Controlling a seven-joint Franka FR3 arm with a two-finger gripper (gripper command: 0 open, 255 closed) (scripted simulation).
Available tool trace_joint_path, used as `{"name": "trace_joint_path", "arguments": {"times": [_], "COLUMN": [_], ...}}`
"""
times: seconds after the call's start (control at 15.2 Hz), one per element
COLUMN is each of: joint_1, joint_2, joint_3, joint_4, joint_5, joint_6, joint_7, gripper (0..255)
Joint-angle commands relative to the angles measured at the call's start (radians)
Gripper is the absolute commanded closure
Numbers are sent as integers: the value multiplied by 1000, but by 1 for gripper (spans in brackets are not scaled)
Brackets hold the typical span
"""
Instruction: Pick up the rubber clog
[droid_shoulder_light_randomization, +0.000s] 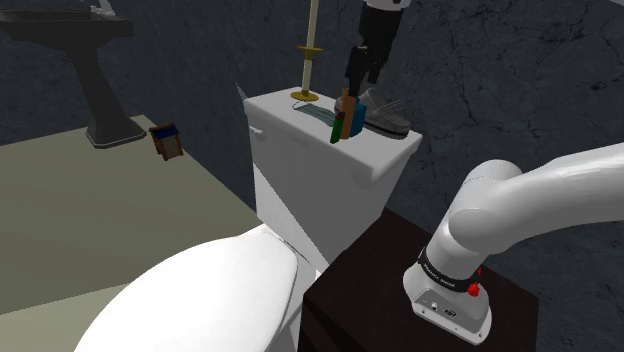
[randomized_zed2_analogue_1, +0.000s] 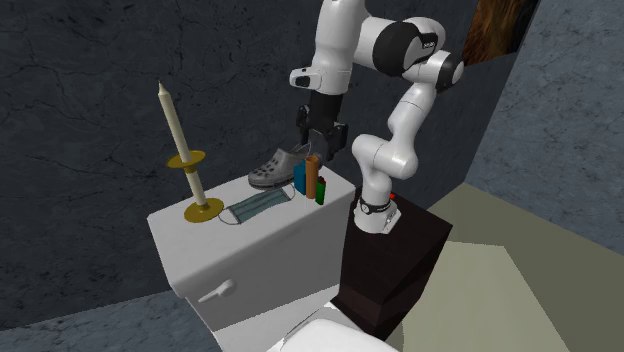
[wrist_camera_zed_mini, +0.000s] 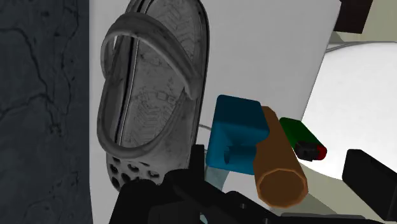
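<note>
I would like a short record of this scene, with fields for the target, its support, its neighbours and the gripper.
target: grey clog, sole down
support: white toilet tank lid
neighbours: blue object, brown cylinder, green lighter beside it; face mask, candle further along
gripper: open, over the lid, clog not held

A tall cream candle (randomized_zed2_analogue_1: 175, 125) is standing in a brass holder (randomized_zed2_analogue_1: 203, 210) at one end of a white toilet tank (droid_shoulder_light_randomization: 320, 190), against a dark cracked stone wall (droid_shoulder_light_randomization: 500, 80). A pale blue face mask (randomized_zed2_analogue_1: 258, 207) is lying flat on the tank lid beside the holder. Farther along, a blue block (wrist_camera_zed_mini: 236, 133), an orange-brown cylinder (wrist_camera_zed_mini: 278, 162) and a green lighter (wrist_camera_zed_mini: 300, 137) are clustering together. Across the olive floor (droid_shoulder_light_randomization: 90, 210), a small brown-and-blue box (droid_shoulder_light_randomization: 167, 141) is sitting near a dark pedestal sink (droid_shoulder_light_randomization: 100, 90).
</note>
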Motion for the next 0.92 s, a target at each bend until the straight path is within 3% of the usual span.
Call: {"name": "trace_joint_path", "arguments": {"times": [0.0,0.73,0.86], "joint_1": [0,-113,-118], "joint_2": [0,-68,-71], "joint_3": [0,-268,-282], "joint_4": [0,-157,-176], "joint_5": [0,-96,-101], "joint_6": [0,182,202], "joint_7": [0,-155,-161], "gripper": [0,0,0]}}
